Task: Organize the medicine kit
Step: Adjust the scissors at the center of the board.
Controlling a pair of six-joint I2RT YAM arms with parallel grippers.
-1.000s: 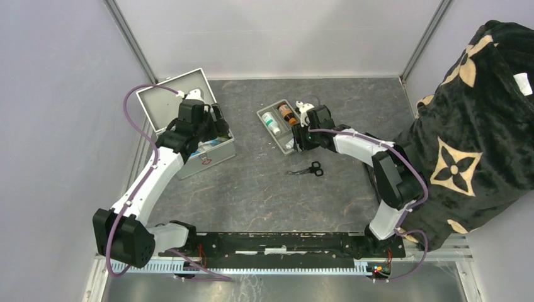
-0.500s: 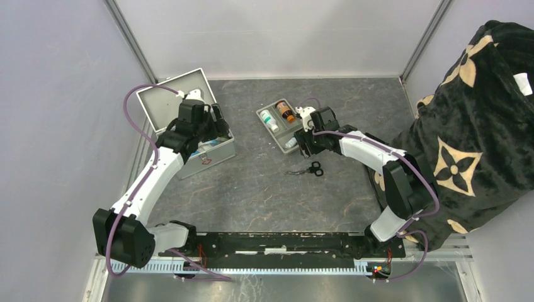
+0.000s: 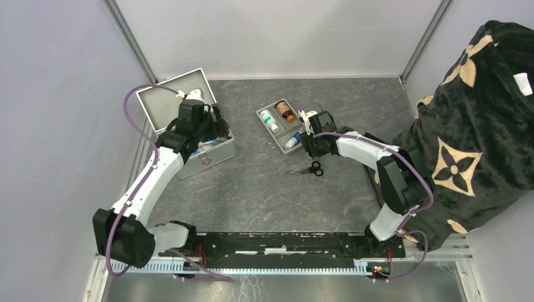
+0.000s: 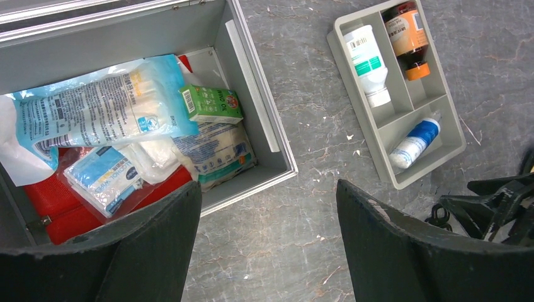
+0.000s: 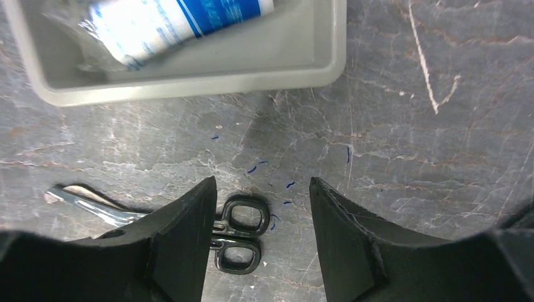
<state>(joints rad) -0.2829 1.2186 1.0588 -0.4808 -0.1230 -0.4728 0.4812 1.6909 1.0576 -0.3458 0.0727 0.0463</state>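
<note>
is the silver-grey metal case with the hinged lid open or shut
Open: the silver-grey metal case has its lid standing back, and plastic packets and a small green box show inside.

A dark grey, stone-patterned table [image 3: 264,189] carries the open medicine kit [image 3: 211,156] on its left side, lid thrown back. A shallow grey divided tray [image 4: 448,126] sits near the middle, with black-handled scissors [image 3: 308,169] lying flat on the surface near its front end.

Right pincer [image 5: 260,189] nearer the scissors [image 5: 234,236]
</note>
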